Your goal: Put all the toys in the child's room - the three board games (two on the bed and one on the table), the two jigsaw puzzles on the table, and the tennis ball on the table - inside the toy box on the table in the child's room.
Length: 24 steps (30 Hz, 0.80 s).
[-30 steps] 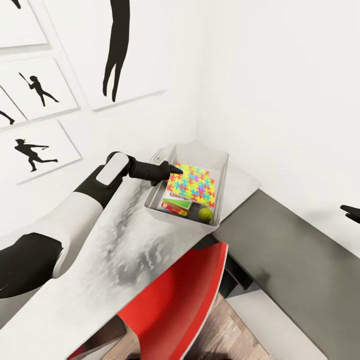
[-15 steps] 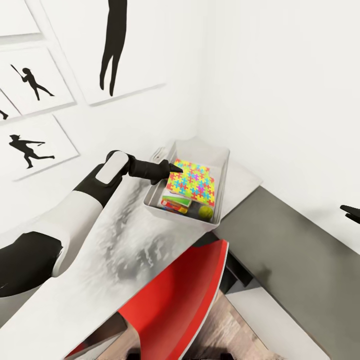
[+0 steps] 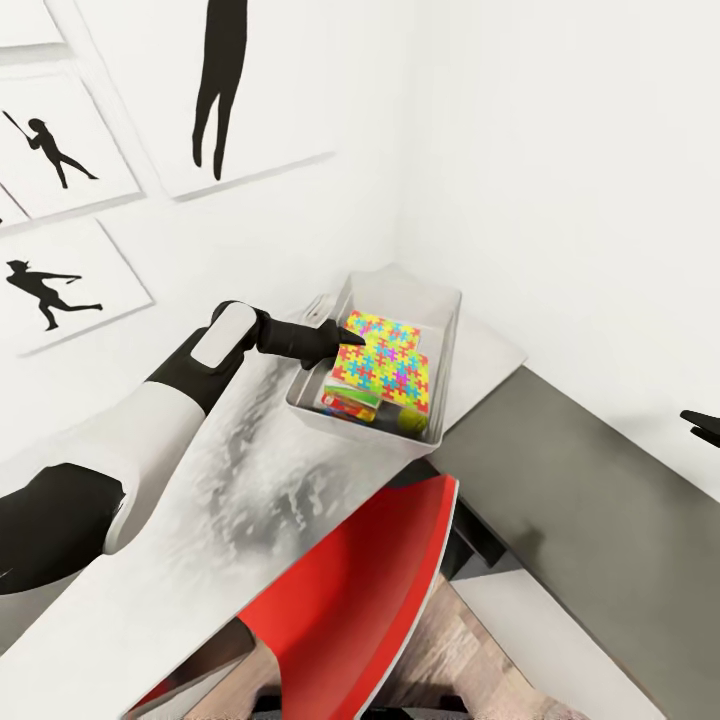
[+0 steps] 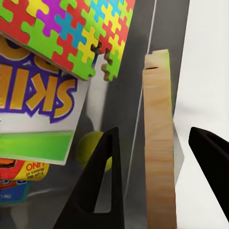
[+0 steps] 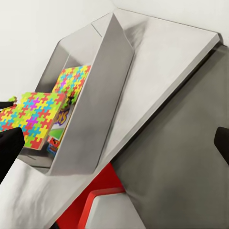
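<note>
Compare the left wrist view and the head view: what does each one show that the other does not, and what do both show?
Left wrist view alone: the "Skip-Bo" lettering on the game box and a wooden edge between the left end effector's open fingers. Head view alone: the baseball posters, the red chair, the dark desk section, the right end effector's tip. Both: the jigsaw puzzle, the tennis ball, the toy box.
</note>
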Motion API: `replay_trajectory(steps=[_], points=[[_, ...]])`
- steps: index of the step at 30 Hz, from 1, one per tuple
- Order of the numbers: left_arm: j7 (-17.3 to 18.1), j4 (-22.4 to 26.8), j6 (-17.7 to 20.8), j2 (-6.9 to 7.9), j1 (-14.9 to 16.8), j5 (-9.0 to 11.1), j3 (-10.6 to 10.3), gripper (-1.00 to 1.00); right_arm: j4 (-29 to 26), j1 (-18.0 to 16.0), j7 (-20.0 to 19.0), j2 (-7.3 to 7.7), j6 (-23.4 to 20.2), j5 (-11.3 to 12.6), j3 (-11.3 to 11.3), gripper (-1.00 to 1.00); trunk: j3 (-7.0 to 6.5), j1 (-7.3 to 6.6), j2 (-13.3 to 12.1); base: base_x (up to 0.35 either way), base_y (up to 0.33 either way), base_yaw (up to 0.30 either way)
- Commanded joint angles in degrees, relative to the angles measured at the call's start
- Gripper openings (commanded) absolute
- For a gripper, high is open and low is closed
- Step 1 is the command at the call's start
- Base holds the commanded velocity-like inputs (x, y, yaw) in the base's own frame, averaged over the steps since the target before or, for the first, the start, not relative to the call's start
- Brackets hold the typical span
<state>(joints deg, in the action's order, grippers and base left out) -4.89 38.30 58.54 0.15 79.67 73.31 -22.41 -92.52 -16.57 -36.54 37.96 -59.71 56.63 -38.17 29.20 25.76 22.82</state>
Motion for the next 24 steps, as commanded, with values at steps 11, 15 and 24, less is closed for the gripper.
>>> replay_trajectory(steps=[11,15,24], points=[[-0.52,0.02,0.08,0.15,-0.01,0.61,-0.16,-1.0,0.02,-0.09,-0.37,-0.13,-0.29,-0.29,-0.06,1.0,1.11,0.03,0.1,0.0,0.0,0.0],[-0.52,0.02,0.08,0.18,-0.03,0.61,-0.17,-1.0,0.01,-0.08,-0.37,-0.25,-0.29,-0.29,-0.1,1.0,1.35,0.03,0.1,0.0,0.0,0.0],[-0.55,0.02,0.08,0.19,-0.03,0.68,-0.17,-1.0,0.05,-0.09,-0.37,-0.33,-0.29,-0.29,-0.14,1.0,1.52,0.03,0.1,0.0,0.0,0.0]])
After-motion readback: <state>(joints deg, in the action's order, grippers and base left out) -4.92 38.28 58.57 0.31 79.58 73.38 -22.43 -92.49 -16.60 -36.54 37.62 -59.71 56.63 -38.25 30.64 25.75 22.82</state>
